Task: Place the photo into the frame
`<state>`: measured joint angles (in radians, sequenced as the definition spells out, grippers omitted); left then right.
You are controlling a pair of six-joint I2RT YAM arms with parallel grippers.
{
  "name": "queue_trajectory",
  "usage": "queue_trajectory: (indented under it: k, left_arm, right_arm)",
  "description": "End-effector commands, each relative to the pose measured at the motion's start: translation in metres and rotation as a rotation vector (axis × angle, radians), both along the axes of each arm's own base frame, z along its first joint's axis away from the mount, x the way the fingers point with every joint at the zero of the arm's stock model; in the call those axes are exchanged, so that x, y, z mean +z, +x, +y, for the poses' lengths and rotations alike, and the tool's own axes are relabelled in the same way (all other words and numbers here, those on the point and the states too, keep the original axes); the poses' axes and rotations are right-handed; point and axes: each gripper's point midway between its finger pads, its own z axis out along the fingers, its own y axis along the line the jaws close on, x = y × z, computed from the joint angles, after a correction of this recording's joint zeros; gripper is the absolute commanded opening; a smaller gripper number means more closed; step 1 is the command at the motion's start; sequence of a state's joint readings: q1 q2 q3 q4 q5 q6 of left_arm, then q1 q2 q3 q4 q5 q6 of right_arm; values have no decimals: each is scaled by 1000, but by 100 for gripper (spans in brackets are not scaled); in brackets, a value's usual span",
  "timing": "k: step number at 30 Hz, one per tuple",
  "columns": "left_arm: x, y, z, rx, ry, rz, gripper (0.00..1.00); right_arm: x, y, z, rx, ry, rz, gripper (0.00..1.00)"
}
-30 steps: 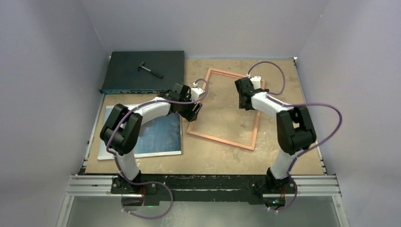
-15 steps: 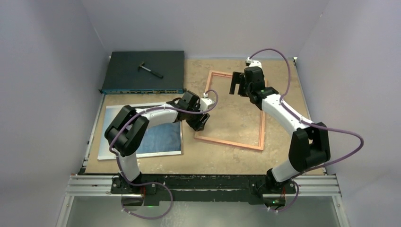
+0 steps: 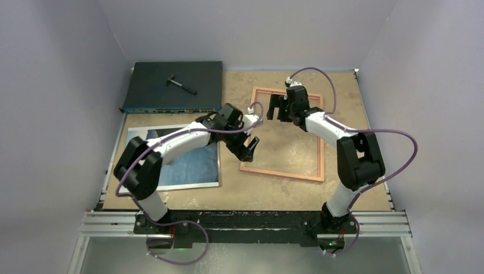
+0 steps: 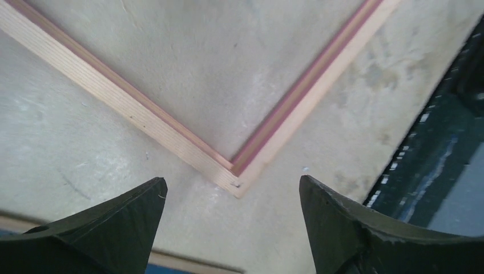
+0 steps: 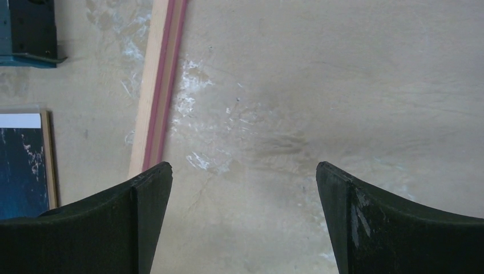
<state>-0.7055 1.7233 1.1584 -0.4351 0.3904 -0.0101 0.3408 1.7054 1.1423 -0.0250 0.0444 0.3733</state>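
Top external view, far left: the photo (image 3: 194,168) lies flat, picture side up, on the table (image 3: 359,120), with the left arm crossing over its upper part. Behind it sits the dark electronics box (image 3: 154,85), a small hammer-like tool (image 3: 181,84) on top. Moving right, the left gripper (image 3: 249,148) hangs over the near-left corner of the frame (image 3: 279,172), fingers spread wide, nothing between them. The left wrist view shows that corner straight below, fingertips clear of it. The frame lies flat at centre-right, near the photo but apart from it. Over its far-left part is the right gripper (image 3: 274,107), also spread wide and empty.
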Motion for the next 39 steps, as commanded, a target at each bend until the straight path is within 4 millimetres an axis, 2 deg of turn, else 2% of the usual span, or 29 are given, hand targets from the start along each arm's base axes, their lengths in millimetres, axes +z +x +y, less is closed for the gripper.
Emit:
queue_trajectory:
  k: [1,5,8,11,15,17,21,27,32,34,36,39]
  left_arm:
    - [97,3,11,8,-126,-64,89]
    - [138,33,64,108,-98,-157,96]
    - [154,65,129,250,33,-237,99]
    - [155,84,197,409,140,-248,100]
    - [145,90,283,569,280,-251,100]
    - [137,88,329,655,369,-249,100]
    - [122,80,398,778,537,-265,97]
    - [101,68,470,888,724,-250,88]
    - [94,62,508,941,918,-274,80]
    - [91,58,516,953,966,-278,78]
    - [86,54,525,972,1020,-283,74]
    - [70,45,539,1015,1045,-251,69]
  right_arm:
    - [12,15,40,55,68,-56,97]
    - [-1,23,77,87,42,-43,90]
    - [-10,28,101,93,17,-44,87]
    - [-23,31,113,85,-10,-39,83]
    - [-42,27,118,82,-49,-17,72]
    - [-51,21,115,72,-83,-1,63]
    - [-59,8,99,34,-117,11,47]
    - [-62,-19,74,13,-145,19,42]
    - [-53,-31,68,22,-136,4,43]
    - [-48,-33,69,27,-117,0,49]
    - [-42,-34,71,18,-101,-1,60]
    - [-19,-29,75,2,-76,-38,74]
